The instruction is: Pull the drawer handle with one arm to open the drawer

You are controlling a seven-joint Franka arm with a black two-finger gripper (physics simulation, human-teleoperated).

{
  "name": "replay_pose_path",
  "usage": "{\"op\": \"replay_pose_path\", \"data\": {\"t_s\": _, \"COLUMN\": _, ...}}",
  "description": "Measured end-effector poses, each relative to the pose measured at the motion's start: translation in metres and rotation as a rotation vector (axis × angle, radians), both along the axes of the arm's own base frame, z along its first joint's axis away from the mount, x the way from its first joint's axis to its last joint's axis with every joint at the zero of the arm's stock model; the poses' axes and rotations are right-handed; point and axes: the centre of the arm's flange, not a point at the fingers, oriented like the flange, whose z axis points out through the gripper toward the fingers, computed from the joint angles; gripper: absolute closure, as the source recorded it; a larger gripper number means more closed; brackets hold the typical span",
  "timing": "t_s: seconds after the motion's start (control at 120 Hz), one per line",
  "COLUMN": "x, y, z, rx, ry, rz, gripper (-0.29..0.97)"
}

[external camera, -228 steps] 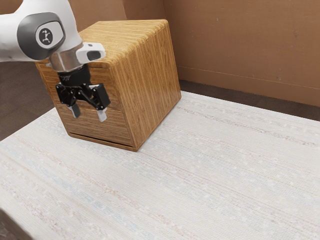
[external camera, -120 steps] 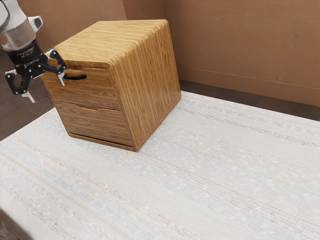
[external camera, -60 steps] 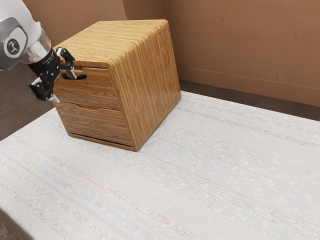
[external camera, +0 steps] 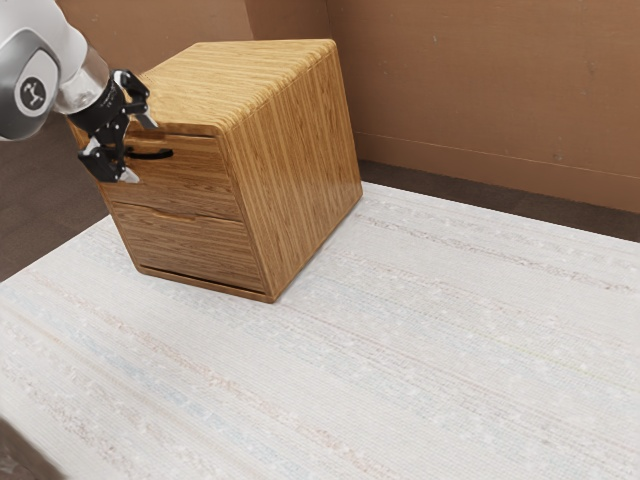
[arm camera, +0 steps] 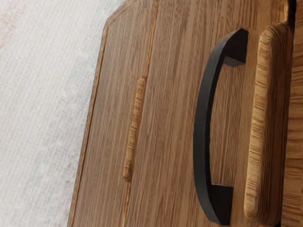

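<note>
Arm (external camera: 40,75) enters from exterior view's left, mostly cut off by frame edge. Gripper (external camera: 136,148) at upper drawer (external camera: 190,185) front; fingers (external camera: 120,172) spread apart, one above and one below left end of black handle (external camera: 160,154), that end partly hidden behind them; contact hard to make out. Drawer front flush with cabinet (external camera: 290,140) face. Lower drawer (external camera: 195,245) beneath. Cabinet stands on pale bench (external camera: 420,350). Wrist view: curved handle close before hand.

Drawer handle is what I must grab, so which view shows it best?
The wrist view: the black drawer handle appears large, its whole arc and both mounts clear against the drawer front. The exterior view shows it as a small dark bar by the hand.
</note>
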Motion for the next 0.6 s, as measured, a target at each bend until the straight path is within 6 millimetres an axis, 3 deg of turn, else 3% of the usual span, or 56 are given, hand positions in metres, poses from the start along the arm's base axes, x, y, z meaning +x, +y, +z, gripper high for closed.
{"op": "replay_pose_path", "data": {"t_s": 0.133, "x": -0.011, "y": 0.029, "z": 0.000, "rx": -0.009, "ry": -0.012, "rz": 0.086, "gripper": 0.00}}
{"op": "replay_pose_path", "data": {"t_s": 0.275, "x": -0.014, "y": 0.040, "z": -0.002, "rx": -0.022, "ry": -0.019, "rz": 0.134, "gripper": 0.00}}
{"op": "replay_pose_path", "data": {"t_s": 0.45, "x": -0.009, "y": 0.033, "z": -0.013, "rx": -0.042, "ry": -0.012, "rz": 0.148, "gripper": 0.00}}
{"op": "replay_pose_path", "data": {"t_s": 0.6, "x": -0.006, "y": 0.010, "z": -0.034, "rx": -0.054, "ry": -0.029, "rz": 0.117, "gripper": 0.00}}
